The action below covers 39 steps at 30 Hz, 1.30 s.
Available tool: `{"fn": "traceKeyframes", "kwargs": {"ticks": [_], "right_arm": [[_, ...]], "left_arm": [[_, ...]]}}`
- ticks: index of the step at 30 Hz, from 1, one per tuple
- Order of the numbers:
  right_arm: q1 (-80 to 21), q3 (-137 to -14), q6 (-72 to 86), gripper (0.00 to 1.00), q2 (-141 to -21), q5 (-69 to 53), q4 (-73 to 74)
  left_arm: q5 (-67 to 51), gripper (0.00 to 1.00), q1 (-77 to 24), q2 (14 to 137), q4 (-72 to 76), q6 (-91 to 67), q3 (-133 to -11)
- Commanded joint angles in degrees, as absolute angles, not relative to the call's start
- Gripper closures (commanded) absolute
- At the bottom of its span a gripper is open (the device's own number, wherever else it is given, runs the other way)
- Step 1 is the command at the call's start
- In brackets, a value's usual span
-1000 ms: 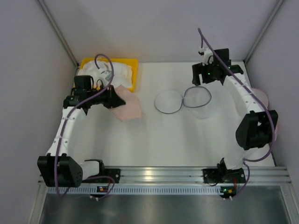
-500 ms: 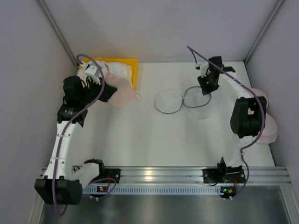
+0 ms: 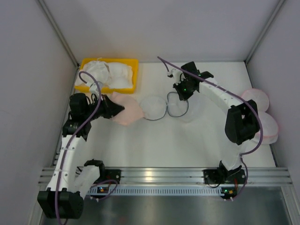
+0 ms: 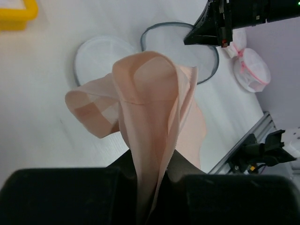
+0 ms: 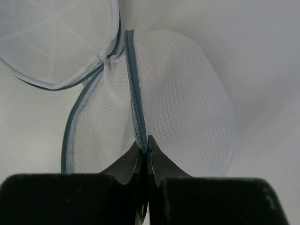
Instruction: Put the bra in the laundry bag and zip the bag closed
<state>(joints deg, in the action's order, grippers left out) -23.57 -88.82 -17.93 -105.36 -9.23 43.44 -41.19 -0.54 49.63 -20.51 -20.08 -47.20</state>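
Note:
The pale pink bra hangs folded from my left gripper, which is shut on its fabric just left of the laundry bag. In the left wrist view the bra rises out of the pinched jaws of the left gripper. The laundry bag lies open as two white mesh halves with a dark grey zipper rim. My right gripper is shut on the rim of the right half. Up close, the right gripper pinches the zipper rim and holds up the mesh.
A yellow bin holding white garments stands at the back left. Round mesh pouches with pink rims lie against the right wall. The aluminium rail with both arm bases runs along the near edge.
My right gripper closed on the bag's rim and drew the bag left towards the table's middle. My left arm kept the bra beside the bin.

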Motion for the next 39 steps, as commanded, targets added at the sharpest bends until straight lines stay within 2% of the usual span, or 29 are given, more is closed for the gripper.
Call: {"fn": "traceKeyframes", "kwargs": {"ticks": [1,4,7,11,21,26,32,34,39], "right_arm": [[-28.38,-88.51,-13.19,1.0,-101.43,-11.77,40.26],[-32.07,-88.33,-9.24,1.0,-101.51,-12.73,39.2],[-35.41,-88.33,-6.95,1.0,-101.86,-15.02,38.06],[-38.4,-88.86,-6.85,1.0,-102.04,-17.49,37.18],[-41.13,-88.33,-7.73,1.0,-100.99,-19.87,34.1],[-41.57,-87.63,-7.91,1.0,-100.2,-21.0,32.7],[-42.89,-82.37,-9.93,1.0,-96.78,-22.5,30.24],[-43.15,-81.13,-10.46,1.0,-96.07,-22.15,29.71],[-43.42,-78.84,-10.02,1.0,-95.01,-20.65,29.18]], "left_arm": [[-44.91,1.0,-0.44,47.55,-16.27,-28.8,-43.6],[-45.88,1.0,-2.72,49.04,-12.49,-33.03,-40.79],[-45.97,1.0,-11.03,53.78,-9.85,-34.28,-40.6],[-47.45,1.0,-16.78,60.89,-5.46,-37.26,-39.47],[-54.66,1.0,-19.51,73.47,8.61,-46.49,-36.3],[-54.32,1.0,-20.74,77.86,11.07,-50.09,-34.63],[-54.93,1.0,-18.55,87.34,22.74,-60.19,-35.94],[-54.76,1.0,-17.15,89.11,27.39,-63.97,-37.17],[-47.48,1.0,-14.15,89.65,26.9,-63.46,-37.09]]}}
